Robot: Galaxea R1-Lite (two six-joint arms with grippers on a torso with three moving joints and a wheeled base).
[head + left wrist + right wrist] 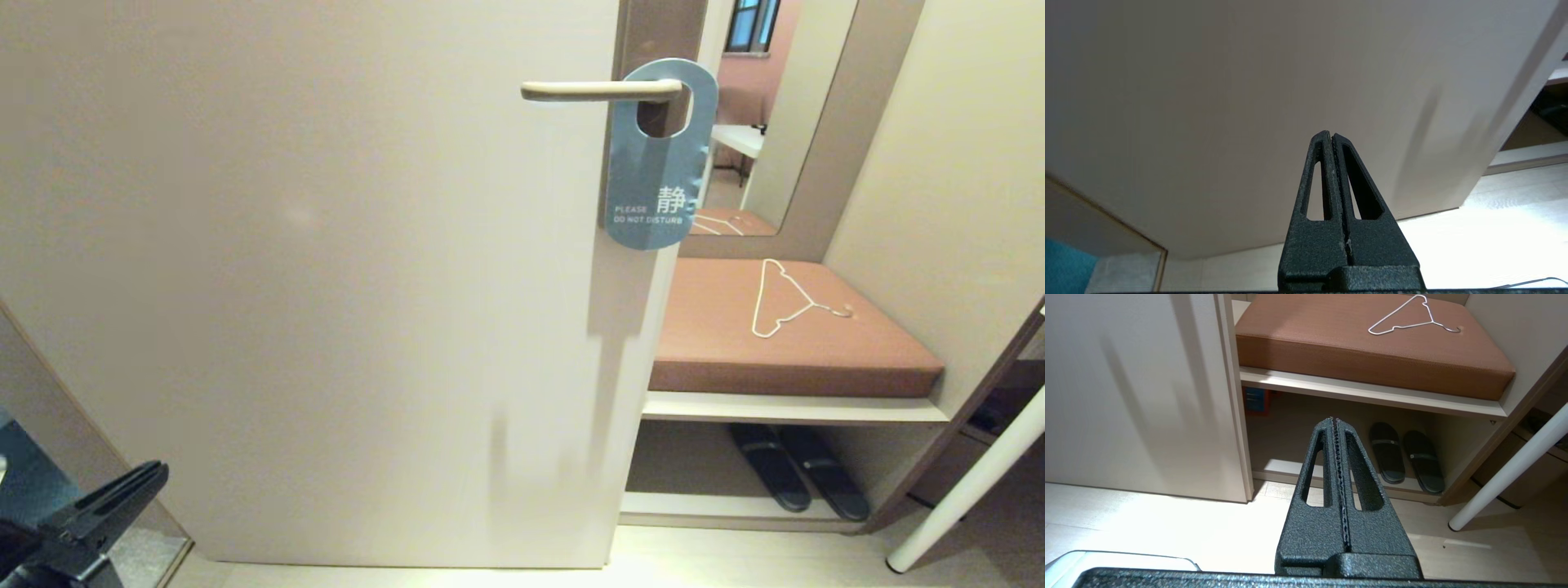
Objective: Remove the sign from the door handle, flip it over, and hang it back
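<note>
Hanging blue-face-out: sign (658, 175) on door handle (600, 90), near door edge.

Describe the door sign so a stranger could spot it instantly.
Start at the big pale door and follow its door handle toward the door's edge. The sign hangs there by its oval hole: a flat blue card reading PLEASE DO NOT DISTURB.

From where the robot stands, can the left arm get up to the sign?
Probably yes. The sign hangs exposed on the door handle with nothing before it; the left gripper, shut, sits low and far below.
</note>
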